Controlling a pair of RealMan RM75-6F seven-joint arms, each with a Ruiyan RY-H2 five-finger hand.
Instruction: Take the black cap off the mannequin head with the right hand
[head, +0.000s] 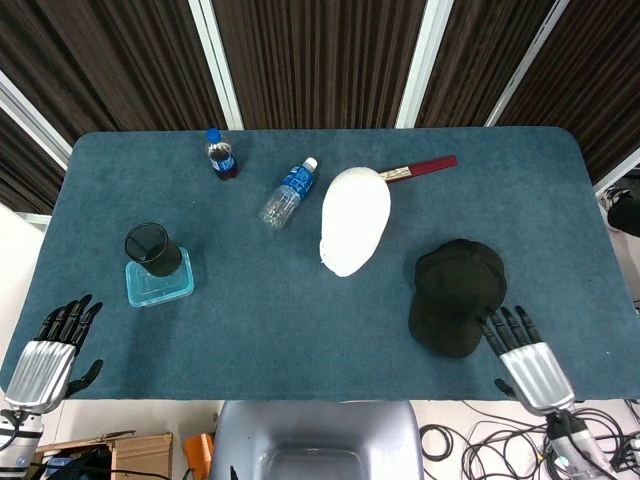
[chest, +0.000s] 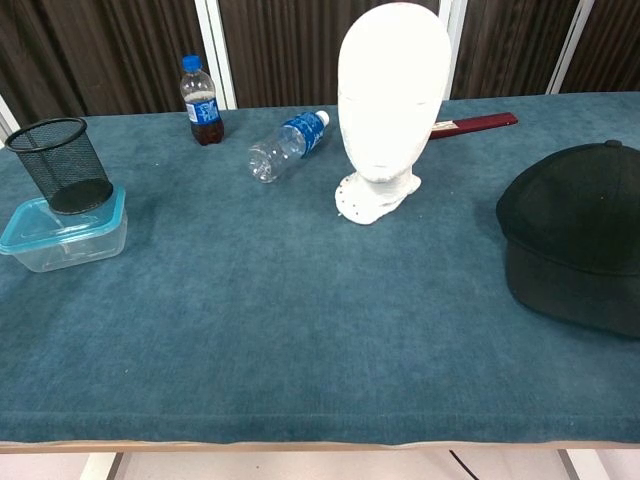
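The black cap (head: 458, 296) sat flat on the blue worktop (head: 300, 330), off the mannequin head (head: 354, 219) and well to its right, brim toward the near edge. In the chest view the cap (chest: 575, 235) filled the right side of the frame with nothing on it. The mannequin head (chest: 392, 95) stood upright and bare at mid-worktop.

The right robot hand (head: 524, 352) hovered at the near right edge, just beside the cap's brim, fingers spread and holding nothing; whether a fingertip touched the brim could not be told. The left robot hand (head: 48, 352) hung off the near left corner, fingers apart, empty too. Neither showed in the chest view.

Over on the left, a black mesh cup (chest: 61, 164) stood on the lid of a clear container with a teal lid (chest: 64, 233). At the back stood a small dark-drink bottle (chest: 201, 101) with a blue cap, upright. Beside it a clear water bottle (chest: 287, 145) lay on its side, pointing toward the mannequin. Behind the head lay a dark red flat stick (chest: 474, 124), partly hidden by it.
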